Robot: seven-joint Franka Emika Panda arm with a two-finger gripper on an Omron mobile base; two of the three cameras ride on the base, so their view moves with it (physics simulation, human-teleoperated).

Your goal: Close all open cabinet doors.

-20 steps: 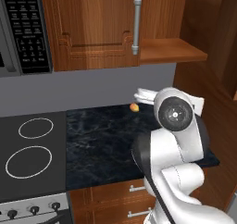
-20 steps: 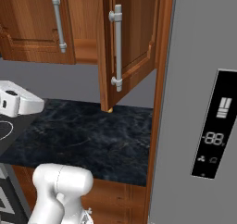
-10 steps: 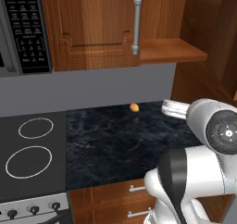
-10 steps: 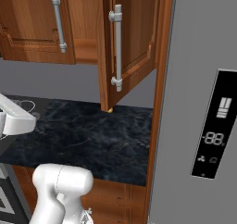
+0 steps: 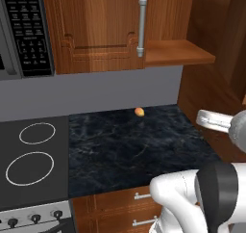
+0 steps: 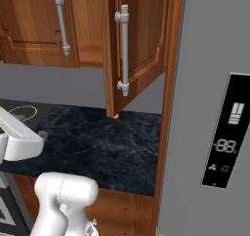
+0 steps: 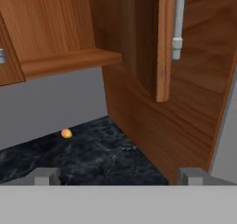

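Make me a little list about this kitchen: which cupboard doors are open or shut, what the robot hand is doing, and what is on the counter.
open cabinet door: the right one, swung out toward the fridge, silver bar handle facing out
closed cabinet door: the left one, flat against the cabinet
bare shelf: visible behind the open door
gripper: open, holding nothing, pointing toward the open door's edge
counter: dark marble, with a small orange fruit near the back wall
stove: left of the counter

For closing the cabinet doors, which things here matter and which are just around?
Job:
- open cabinet door, swung out beside the fridge
- shut cabinet door
- gripper, open and empty

Just around:
- small orange item on the counter
- microwave
- stovetop
- fridge
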